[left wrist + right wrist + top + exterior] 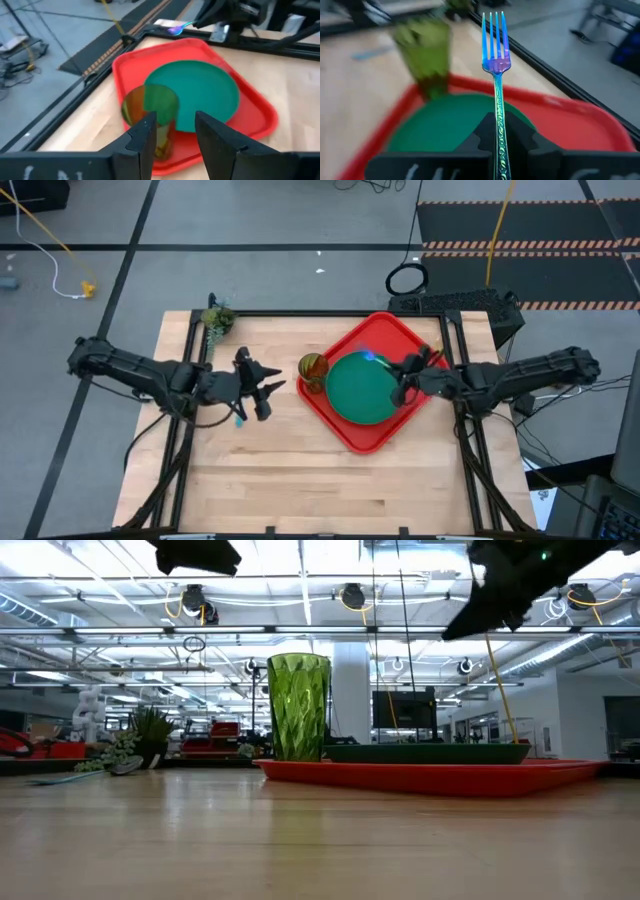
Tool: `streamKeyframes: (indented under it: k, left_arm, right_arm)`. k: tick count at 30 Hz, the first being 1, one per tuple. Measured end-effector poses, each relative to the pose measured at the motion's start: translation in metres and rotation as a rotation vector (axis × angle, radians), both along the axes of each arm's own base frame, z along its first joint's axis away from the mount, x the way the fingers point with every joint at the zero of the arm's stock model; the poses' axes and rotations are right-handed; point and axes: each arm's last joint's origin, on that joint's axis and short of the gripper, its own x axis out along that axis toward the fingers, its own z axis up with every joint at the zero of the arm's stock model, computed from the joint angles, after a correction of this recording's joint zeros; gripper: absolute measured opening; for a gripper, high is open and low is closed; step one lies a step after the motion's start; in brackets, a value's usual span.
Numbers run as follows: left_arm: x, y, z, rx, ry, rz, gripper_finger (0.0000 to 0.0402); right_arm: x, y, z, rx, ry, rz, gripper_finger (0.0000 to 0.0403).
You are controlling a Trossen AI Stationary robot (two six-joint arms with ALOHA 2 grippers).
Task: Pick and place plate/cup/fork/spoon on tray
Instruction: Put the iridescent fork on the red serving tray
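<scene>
The red tray (345,425) lies right of the table's middle, and the dark-green plate (358,392) lies flat in it. The green cup (312,368) stands upright at the tray's left corner (298,705). My right gripper (404,383) is above the plate's right edge, shut on the fork (496,55). The fork's blue tines (371,359) reach over the plate. My left gripper (268,390) is open and empty, left of the cup, which shows just beyond its fingers (150,112). The spoon's light-blue handle (240,418) lies on the table under the left arm. My right gripper pinches the fork's handle (498,117) between its two fingers, which lie along it. The tines stick out past the fingertips toward the table's left. The fingers come from the table's right side. The fork is lifted clear above the plate and tray.
A small green plant (216,320) sits at the table's far left corner. The near half of the wooden table (320,490) is bare wood. A black frame runs along the table's far edge and sides.
</scene>
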Motion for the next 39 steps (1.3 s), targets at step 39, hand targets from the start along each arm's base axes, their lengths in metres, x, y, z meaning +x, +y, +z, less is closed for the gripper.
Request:
streamKeyframes:
  k: [39]
  left_arm:
    - [0.02, 0.035, -0.007, -0.027, 0.012, 0.054, 0.0136]
  right_arm:
    - [-0.035, -0.097, -0.08, 0.231, 0.273, -0.194, 0.0007]
